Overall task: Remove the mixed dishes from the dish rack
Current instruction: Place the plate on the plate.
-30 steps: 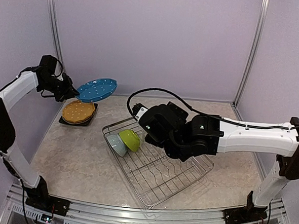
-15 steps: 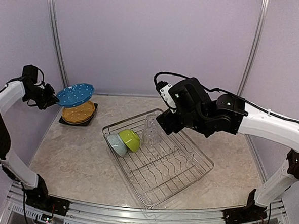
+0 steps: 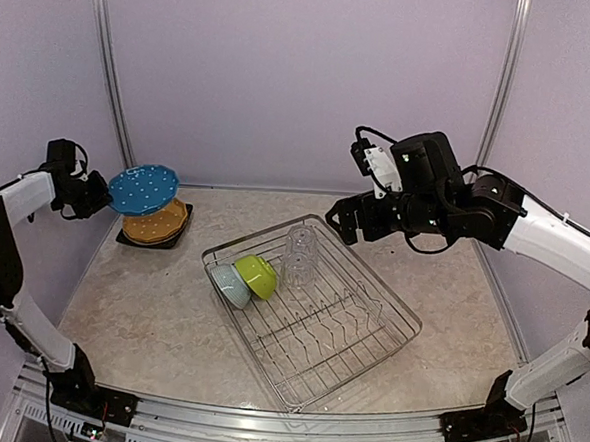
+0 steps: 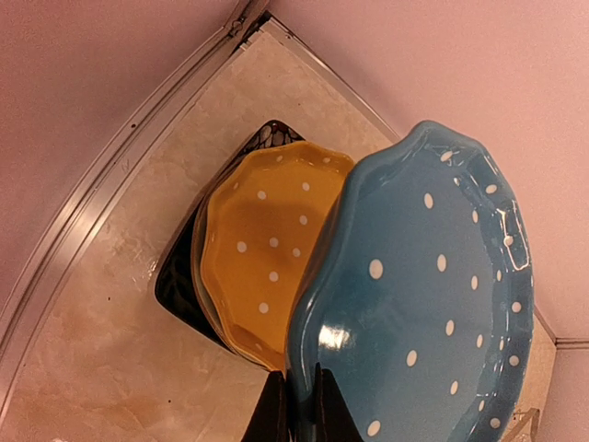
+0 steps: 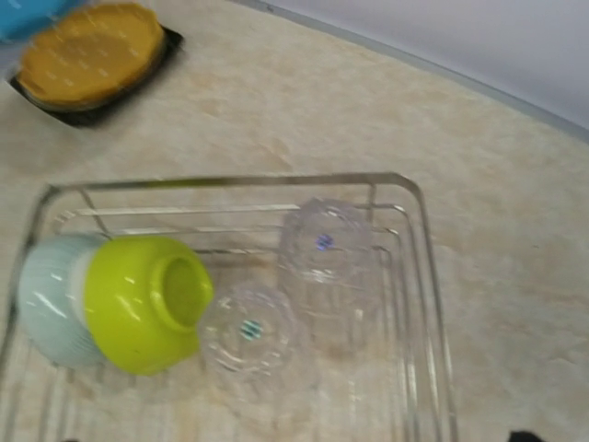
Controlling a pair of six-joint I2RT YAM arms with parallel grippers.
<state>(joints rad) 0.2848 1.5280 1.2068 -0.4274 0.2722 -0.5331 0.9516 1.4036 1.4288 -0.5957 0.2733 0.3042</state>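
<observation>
My left gripper is shut on the rim of the blue-dotted plate, tilted just above the stack at the far left. In the left wrist view the fingers pinch the plate's lower edge. Below it the orange-dotted plate lies on a pale rim and the black square plate. The dish rack holds a lime bowl, a pale-blue bowl and two clear glasses, upside down. My right gripper hovers open and empty above the rack's far right corner.
Metal frame posts stand at the back left and back right. The plate stack sits close to the left wall. The rack's tines stand in its near half.
My left gripper carried the blue-dotted plate left and down over the stack. My right arm drew back from over the rack, up and to the right, uncovering the glasses.
</observation>
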